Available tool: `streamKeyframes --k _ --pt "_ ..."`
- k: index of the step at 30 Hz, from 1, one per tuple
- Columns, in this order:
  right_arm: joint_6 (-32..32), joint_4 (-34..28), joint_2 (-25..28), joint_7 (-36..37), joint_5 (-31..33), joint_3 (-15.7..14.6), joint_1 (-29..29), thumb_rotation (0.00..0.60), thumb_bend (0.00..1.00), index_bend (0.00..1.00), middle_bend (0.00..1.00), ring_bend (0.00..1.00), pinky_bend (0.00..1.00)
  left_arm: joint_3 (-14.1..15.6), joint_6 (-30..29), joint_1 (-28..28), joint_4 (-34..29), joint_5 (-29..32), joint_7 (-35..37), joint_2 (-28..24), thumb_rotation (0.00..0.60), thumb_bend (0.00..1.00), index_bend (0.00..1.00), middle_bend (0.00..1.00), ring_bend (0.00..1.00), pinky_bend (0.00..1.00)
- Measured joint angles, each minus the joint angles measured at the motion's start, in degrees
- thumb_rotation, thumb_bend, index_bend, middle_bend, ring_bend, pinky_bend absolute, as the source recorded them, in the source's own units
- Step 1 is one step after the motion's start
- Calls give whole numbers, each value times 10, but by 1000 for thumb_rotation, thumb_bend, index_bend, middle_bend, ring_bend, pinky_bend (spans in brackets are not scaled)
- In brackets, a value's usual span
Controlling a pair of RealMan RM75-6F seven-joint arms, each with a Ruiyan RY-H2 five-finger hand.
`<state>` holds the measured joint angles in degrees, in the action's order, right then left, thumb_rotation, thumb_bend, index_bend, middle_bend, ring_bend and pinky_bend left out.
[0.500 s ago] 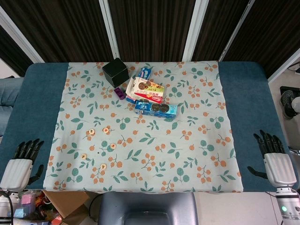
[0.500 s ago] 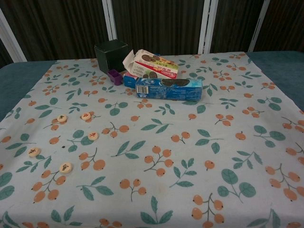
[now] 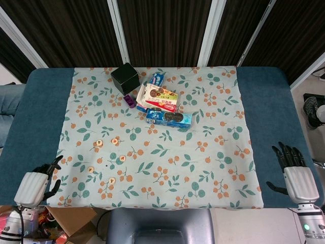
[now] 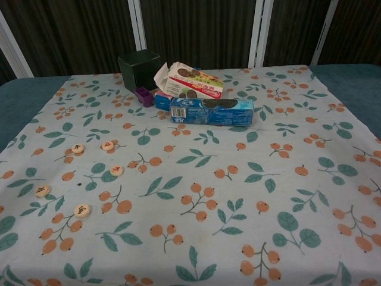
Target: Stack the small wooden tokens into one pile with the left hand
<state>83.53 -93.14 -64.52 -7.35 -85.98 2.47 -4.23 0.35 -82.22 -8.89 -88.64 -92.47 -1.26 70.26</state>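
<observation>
Since half a second ago the left robot hand (image 3: 39, 179) has shifted inward from the counter's near-left corner and turned, so that its dark fingers now angle toward the flowered cloth (image 3: 213, 122) rather than straight up the blue edge; the right robot hand (image 3: 294, 170) has barely stirred, and the tokens have not moved at all.

The left robot hand is empty, fingers apart and loosely spread, hovering at the cloth's left border; the right robot hand is likewise empty with fingers apart, held still above the blue counter (image 3: 264, 91) at the far side, well apart from everything the task concerns.

The five wooden tokens lie scattered on the left part of the cloth, none touching another: two further back, one (image 3: 98, 143) beside the other (image 3: 115, 141); one in the middle (image 3: 123, 160); one nearest the hand (image 3: 90, 169); one closest to the near edge (image 3: 112, 180). In the chest view they read the same, as pale discs (image 4: 42, 190) and (image 4: 82, 209) low at the left, and neither hand shows there.

The relation that matters: every token lies to the right of, and mostly ahead of, the left robot hand, the nearest one near its fingertips; the left hand is far the nearer, which suits the task. No pile is begun yet; my judgement is that the next move is a short reach inward to pick up that nearest disc, thin and flat and likely awkward to pinch off cloth.

The black box (image 3: 125, 77) and snack packets (image 3: 162, 104) sit well back, out of the way.
</observation>
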Motion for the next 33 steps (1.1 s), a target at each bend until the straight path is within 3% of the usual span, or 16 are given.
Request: streamKeyframes --k 8,19,33 --pt "-6 -2 -3 -9 -1 -4 -2 600 147 0 0 0 0 10 20 -25 56 -27 96 95 600 464 434 1000 1000 1000" --pt "-8 -3 1 -3 1 -4 -1 600 148 0 0 0 0 -3 76 -54 74 15 57 181 600 427 360 1000 1000 1000" --pt "-5 -6 6 4 -5 -8 1 600 148 0 0 0 0 -1 107 -66 106 45 13 239 600 406 356 1000 1000 1000"
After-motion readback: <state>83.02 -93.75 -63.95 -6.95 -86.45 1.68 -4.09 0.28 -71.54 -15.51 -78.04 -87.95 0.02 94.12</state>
